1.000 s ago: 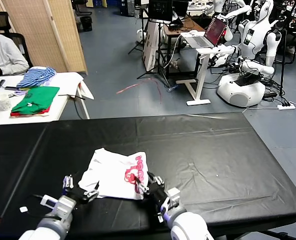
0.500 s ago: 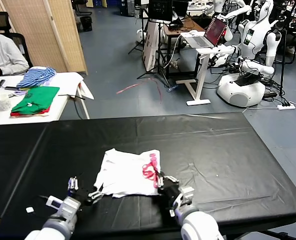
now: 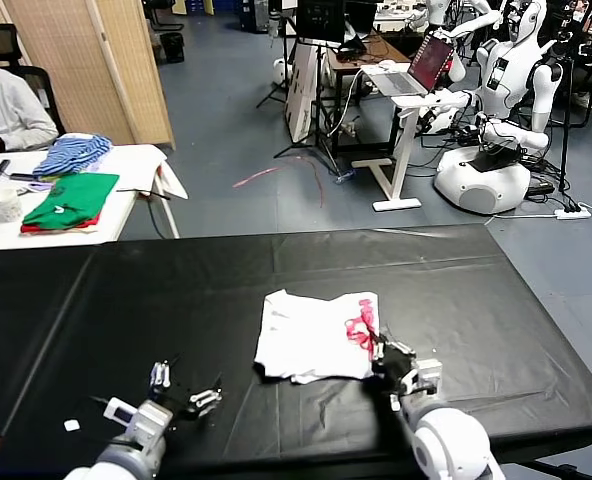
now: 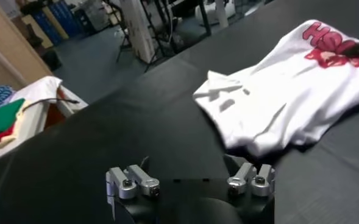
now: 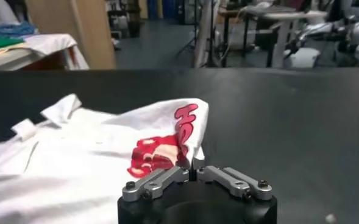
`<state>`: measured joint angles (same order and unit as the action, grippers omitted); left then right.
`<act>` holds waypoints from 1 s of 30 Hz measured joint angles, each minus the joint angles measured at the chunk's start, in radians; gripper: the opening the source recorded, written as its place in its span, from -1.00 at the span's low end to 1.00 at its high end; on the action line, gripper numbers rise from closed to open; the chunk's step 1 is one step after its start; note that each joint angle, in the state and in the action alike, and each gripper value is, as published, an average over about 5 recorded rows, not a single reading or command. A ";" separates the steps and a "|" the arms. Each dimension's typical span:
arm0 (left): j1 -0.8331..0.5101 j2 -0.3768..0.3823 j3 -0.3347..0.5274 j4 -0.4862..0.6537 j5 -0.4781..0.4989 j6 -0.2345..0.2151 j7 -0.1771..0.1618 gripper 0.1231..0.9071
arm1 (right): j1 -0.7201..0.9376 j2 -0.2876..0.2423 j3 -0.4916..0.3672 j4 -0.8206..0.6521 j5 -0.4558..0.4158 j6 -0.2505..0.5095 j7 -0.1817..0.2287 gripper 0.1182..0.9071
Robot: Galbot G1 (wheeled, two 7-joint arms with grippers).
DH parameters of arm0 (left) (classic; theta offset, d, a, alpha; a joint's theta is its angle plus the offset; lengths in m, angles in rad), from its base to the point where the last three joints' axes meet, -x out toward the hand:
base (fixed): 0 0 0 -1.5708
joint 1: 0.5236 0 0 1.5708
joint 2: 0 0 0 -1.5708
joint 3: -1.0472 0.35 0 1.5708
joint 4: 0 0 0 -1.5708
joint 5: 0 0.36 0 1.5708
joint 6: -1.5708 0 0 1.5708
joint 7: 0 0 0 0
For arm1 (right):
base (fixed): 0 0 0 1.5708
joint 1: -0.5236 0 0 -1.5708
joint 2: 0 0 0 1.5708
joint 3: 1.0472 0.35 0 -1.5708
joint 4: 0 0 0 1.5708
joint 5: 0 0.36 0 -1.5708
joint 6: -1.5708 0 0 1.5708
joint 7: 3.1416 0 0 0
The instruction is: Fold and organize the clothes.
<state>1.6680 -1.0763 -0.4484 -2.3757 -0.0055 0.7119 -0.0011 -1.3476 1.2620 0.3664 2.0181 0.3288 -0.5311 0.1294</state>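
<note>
The white T-shirt (image 3: 311, 338) lies crumpled on the black table (image 3: 476, 300), its pink-red graphic (image 3: 360, 325) at its right edge. My right gripper (image 3: 386, 357) is shut on that edge just below the graphic; the right wrist view shows the fingers closed (image 5: 191, 173) with shirt cloth (image 5: 94, 164) pinched between them. My left gripper (image 3: 186, 392) is open and empty near the table's front edge, apart from the shirt on its right. In the left wrist view its jaws (image 4: 191, 181) stand wide apart and the shirt (image 4: 289, 91) lies beyond them.
A white side table (image 3: 136, 165) at back left holds folded green and red garments (image 3: 71, 200) and a blue-striped cloth (image 3: 71, 153); a person sits there. A small white tag (image 3: 71, 425) lies near the table's front left. Desks and robots stand beyond the table.
My right gripper has dragged the shirt to the right across the table. My left gripper still stands open and has stayed behind at the front left.
</note>
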 joint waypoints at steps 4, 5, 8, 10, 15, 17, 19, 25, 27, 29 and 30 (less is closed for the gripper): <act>0.004 0.001 0.000 -0.009 0.000 0.001 0.000 1.00 | 0.015 -0.010 0.005 -0.007 0.000 -0.007 -0.002 -0.90; 0.005 0.002 0.000 -0.011 -0.001 0.001 0.000 1.00 | 0.015 -0.011 0.005 -0.009 -0.001 -0.009 -0.002 -0.90; 0.002 0.002 0.002 -0.011 -0.002 0.001 0.000 1.00 | 0.014 -0.011 0.008 -0.013 -0.003 -0.011 -0.001 -0.90; 0.000 0.002 0.006 -0.011 -0.004 0.000 -0.001 1.00 | 0.012 -0.011 0.015 -0.013 -0.009 -0.011 0.000 -0.78; -0.007 0.001 0.015 -0.015 -0.021 -0.004 -0.004 1.00 | -0.003 -0.012 0.044 0.007 -0.077 -0.008 -0.004 -0.11; -0.010 0.000 0.018 -0.020 -0.040 -0.008 -0.010 1.00 | -0.013 -0.015 0.059 0.021 -0.105 -0.010 -0.010 0.22; -0.014 -0.002 0.020 -0.026 -0.066 -0.014 -0.021 1.00 | -0.023 -0.019 0.073 0.035 -0.127 -0.013 -0.016 0.55; -0.024 -0.011 0.034 -0.021 -0.117 -0.056 -0.045 1.00 | -0.080 -0.025 0.103 0.098 -0.195 -0.035 -0.040 0.98; -0.030 -0.015 0.040 -0.012 -0.121 -0.081 -0.049 1.00 | -0.113 -0.025 0.105 0.125 -0.228 -0.036 -0.050 0.99; -0.039 -0.020 0.050 0.000 -0.117 -0.116 -0.052 1.00 | -0.146 -0.023 0.107 0.147 -0.263 -0.038 -0.058 1.00; -0.044 -0.023 0.057 0.008 -0.111 -0.136 -0.053 1.00 | -0.162 -0.023 0.109 0.156 -0.279 -0.039 -0.062 1.00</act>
<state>1.6237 -1.0997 -0.3917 -2.3680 -0.1166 0.5756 -0.0545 -1.5098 1.2395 0.4756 2.1736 0.0501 -0.5700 0.0673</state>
